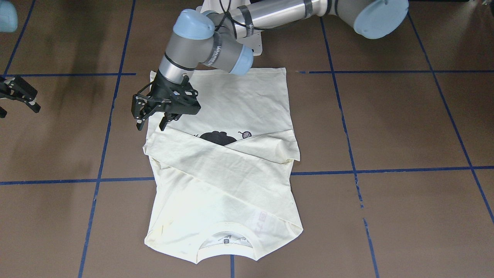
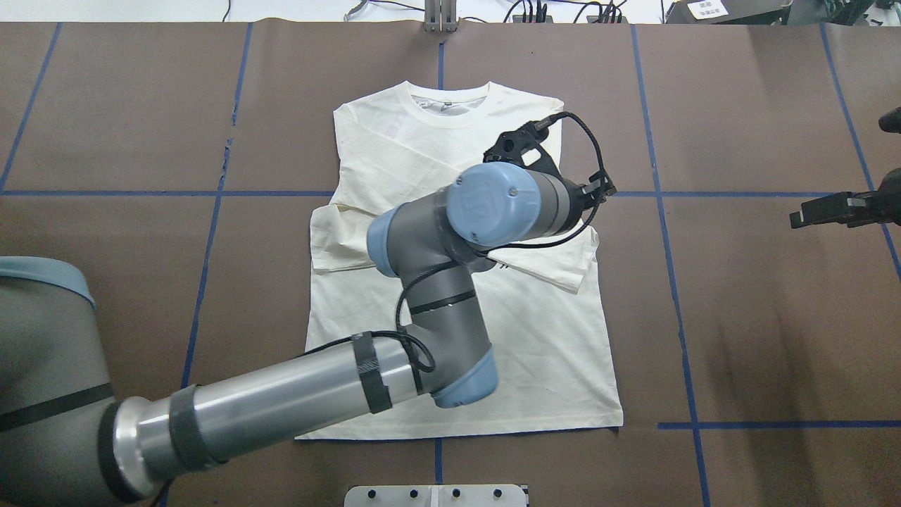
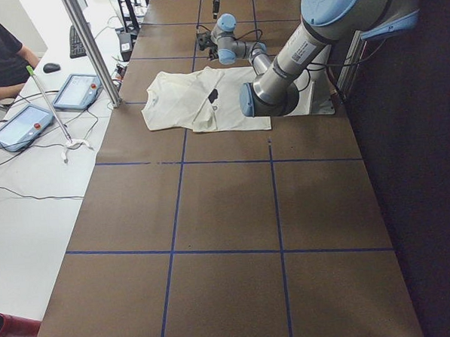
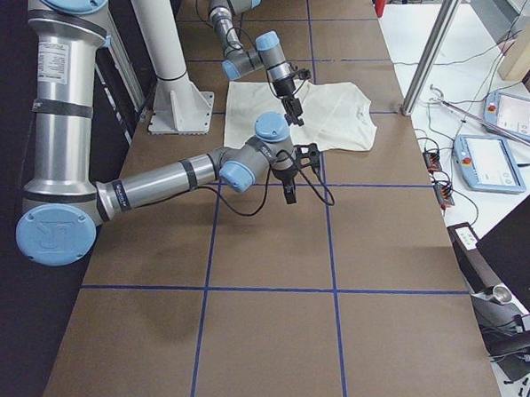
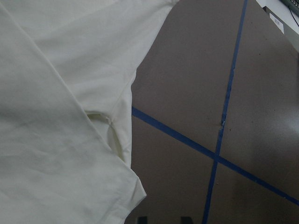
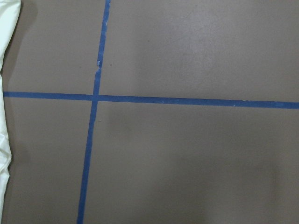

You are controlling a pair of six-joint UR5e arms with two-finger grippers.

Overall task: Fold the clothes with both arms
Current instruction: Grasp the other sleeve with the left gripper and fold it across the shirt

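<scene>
Front view: shirt (image 1: 216, 185) lies flat on the tabletop (image 1: 386, 123), collar (image 1: 227, 241) on the side away from the robot. Both sleeves (image 1: 231, 166) are crossed over the chest and half hide the cat print (image 1: 218, 138). Left arm reaches across, w/ left end effector (image 1: 151, 126) above the shirt's edge beside the sleeve crossing. Its jaws are apart and nothing is held. Right end effector (image 1: 19, 98) is well off the shirt and cut by the frame edge, so can't tell if it's open or closed.

Overhead: same layout. Left wrist hides part of the crossing. Hem (image 2: 457, 426) lies straight on the robot's side, both corners free. Right end effector sits far out over bare tabletop.

Left side view: shirt is small and far off, near arm over it. No added detail.

Right side view: near arm points down at bare tabletop short of the shirt, far arm points down over the shirt. No jaw call from here.

Left wrist cam: shirt edge and a folded sleeve layer against brown tabletop and blue tape. Dark fingertips (image 5: 187, 219) at the bottom, nothing btwn them.

Right wrist cam: mostly tabletop and tape, w/ a strip of shirt at the left edge.

Judgement: sleeve stage looks done and the body fold is next. That prob. calls for the left arm to clear the crossing w/o dragging it. Each arm would then take a hem corner on its own side and both carry the hem evenly toward the collar.
</scene>
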